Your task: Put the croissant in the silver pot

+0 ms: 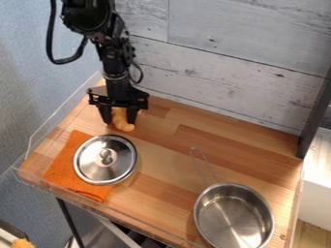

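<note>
Croissant: the small golden-brown toy croissant (123,127) is around 10 o'clock on the pale-and-brown wooden table (165,172), right at the bottom of my black two-finger gripper (119,122).
Grip: honestly can't tell from here if it's spread around the croissant or closed on it, so I'm not calling it a grab.
Pot: round, shiny silver metal pot (234,218) with a thin wire handle (205,167) pointing to about 11 o'clock. It's sitting at 5 o'clock, well apart from the croissant.
Lid: round silver metal lid with a knob (105,160), at 8 o'clock on the flat orange cloth (69,169). So the pot's open, nothing to uncover.
Progress: early days imo. Gripper's at the croissant, croissant's not in the pot. Left to do: make sure of the hold, lift, carry towards 4 or 5 o'clock, lower, let go.
Hard to see: the croissant's upper end is behind the gripper, and I can't judge whether it touches the wood. No clue what the orange-yellow bit (23,243) cut off at 7 o'clock is.
</note>
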